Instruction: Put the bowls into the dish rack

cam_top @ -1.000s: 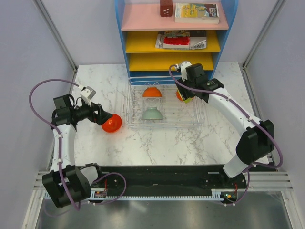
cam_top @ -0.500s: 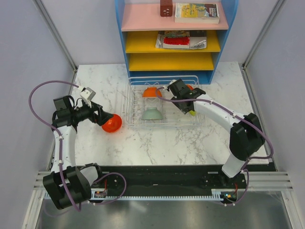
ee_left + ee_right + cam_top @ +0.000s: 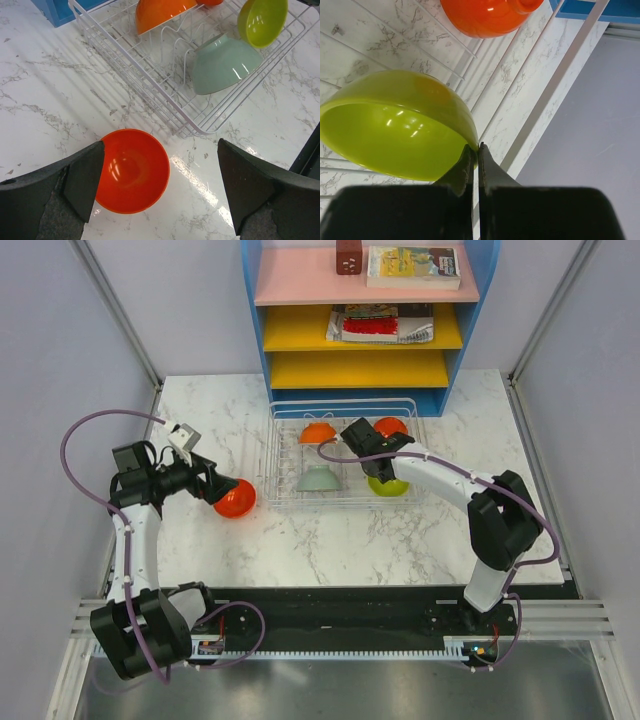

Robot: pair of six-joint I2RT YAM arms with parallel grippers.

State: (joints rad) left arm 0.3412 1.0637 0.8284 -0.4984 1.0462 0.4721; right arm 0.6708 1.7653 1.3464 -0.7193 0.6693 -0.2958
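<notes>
Worktop (image 3: 330, 530) below your wide-open left tool (image 3: 160, 150) carries 1 red bowl (image 3: 131, 170) to grab; shut right tool (image 3: 474, 150) noses the green bowl (image 3: 395, 135).

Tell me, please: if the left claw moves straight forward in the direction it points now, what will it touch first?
Most likely the red bowl, which sits mouth-up on the table just ahead of the open left claw. Depth is unclear from these views, so the exact contact spot is uncertain.
</notes>
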